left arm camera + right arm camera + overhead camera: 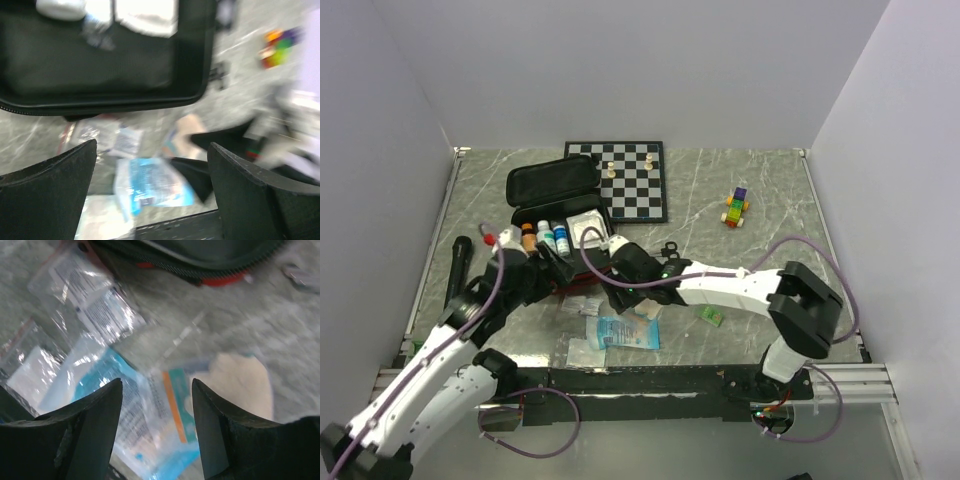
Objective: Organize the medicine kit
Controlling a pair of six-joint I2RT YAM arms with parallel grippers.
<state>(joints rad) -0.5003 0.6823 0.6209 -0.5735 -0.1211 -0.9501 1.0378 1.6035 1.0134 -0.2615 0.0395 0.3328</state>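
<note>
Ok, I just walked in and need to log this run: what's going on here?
Two robot arms are working on the soft red zippered medicine kit, lying open with small bottles inside. The left claw hovers open and empty over the kit's front edge, and the right claw likewise over loose clear sachets and a blue plastic packet on the table in front of it.

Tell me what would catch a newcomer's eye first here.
The open medicine kit sits left of centre, small bottles lined up inside. In front of it loose packets lie scattered, a bright blue packet standing out. A chessboard lies behind it, and a colourful block toy farther right.
</note>
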